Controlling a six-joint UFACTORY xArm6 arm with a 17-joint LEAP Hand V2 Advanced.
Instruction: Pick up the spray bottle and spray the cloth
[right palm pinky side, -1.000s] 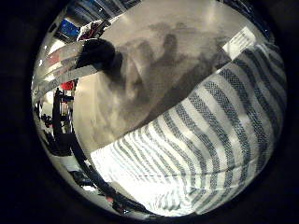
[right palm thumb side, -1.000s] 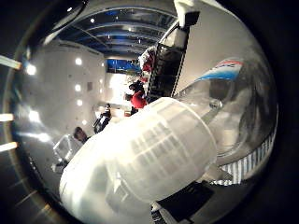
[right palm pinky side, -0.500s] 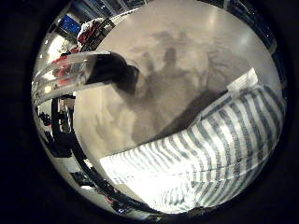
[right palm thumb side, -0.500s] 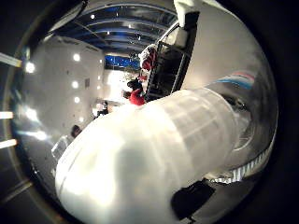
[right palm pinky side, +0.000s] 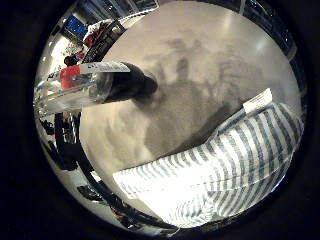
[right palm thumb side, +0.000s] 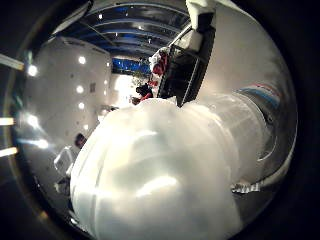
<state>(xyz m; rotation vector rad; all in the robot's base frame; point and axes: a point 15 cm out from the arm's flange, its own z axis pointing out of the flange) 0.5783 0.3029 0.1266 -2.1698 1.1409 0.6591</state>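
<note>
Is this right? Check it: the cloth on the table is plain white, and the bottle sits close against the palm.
Not quite. The cloth is striped, grey on white, not plain; the little finger side palm view shows it lying on the table. The rest holds: in the thumb side palm view the bottle, partly hidden behind the thumb, looks close to the palm.

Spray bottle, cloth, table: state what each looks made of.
Spray bottle: looks like plastic, with a clear body you can see through.
Cloth: woven fabric, matte, with grey and white stripes, soft folds and a sewn tag.
Table: smooth pale surface with a dull sheen; material unclear, perhaps laminate.
</note>
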